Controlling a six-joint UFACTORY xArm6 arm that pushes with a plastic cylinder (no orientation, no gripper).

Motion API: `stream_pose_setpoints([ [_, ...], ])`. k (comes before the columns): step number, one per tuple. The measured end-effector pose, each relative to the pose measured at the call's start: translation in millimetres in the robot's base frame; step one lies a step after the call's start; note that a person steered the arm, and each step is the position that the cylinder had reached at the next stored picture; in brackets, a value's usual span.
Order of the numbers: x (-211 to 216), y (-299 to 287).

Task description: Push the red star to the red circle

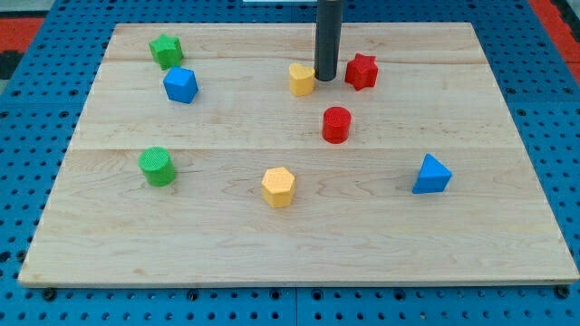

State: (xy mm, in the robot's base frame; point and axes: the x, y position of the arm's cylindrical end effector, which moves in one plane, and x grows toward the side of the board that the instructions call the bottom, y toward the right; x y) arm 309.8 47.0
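Note:
The red star (362, 71) lies near the view's top, right of centre. The red circle (336, 124) sits below it and slightly to the left, a short gap apart. My tip (325, 78) stands between the red star on its right and a yellow block (302, 79) on its left, close to both; I cannot tell whether it touches either. The dark rod rises straight up out of the view's top.
A green star (167, 51) and a blue block (180, 85) lie at the top left. A green circle (158, 167) is at the left, a yellow hexagon (278, 186) at bottom centre, a blue triangle (431, 175) at the right. The wooden board (507, 235) ends on a blue pegboard.

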Motion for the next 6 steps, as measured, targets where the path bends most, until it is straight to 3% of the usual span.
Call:
stream_pose_setpoints([
  [2, -15, 0],
  [5, -56, 67],
  [6, -3, 64],
])
